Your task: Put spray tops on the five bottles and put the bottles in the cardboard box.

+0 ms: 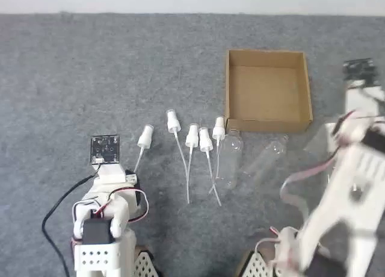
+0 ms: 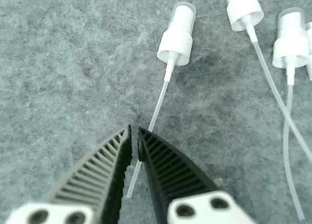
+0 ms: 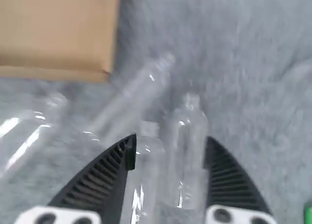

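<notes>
Five white spray tops with long dip tubes lie in a row left of the cardboard box [image 1: 267, 90]; the leftmost spray top [image 1: 145, 136] [image 2: 176, 36] is nearest my left arm [image 1: 105, 229]. My left gripper [image 2: 134, 131] is shut just above that top's thin tube. Two clear bottles [image 1: 230, 156] [image 1: 267, 155] lie in front of the box. My right gripper [image 3: 170, 143] hangs open above two clear bottles [image 3: 187, 146] [image 3: 146, 175] that lie side by side between its fingers. Another bottle [image 3: 136, 95] points past the box's right side.
Grey carpet covers the table. The open box sits at the back right with nothing inside. Other spray tops [image 2: 243, 9] [image 2: 291, 39] lie beside the leftmost one. The right arm [image 1: 355, 174] stands over the table's right edge. Wide free carpet lies at the far left.
</notes>
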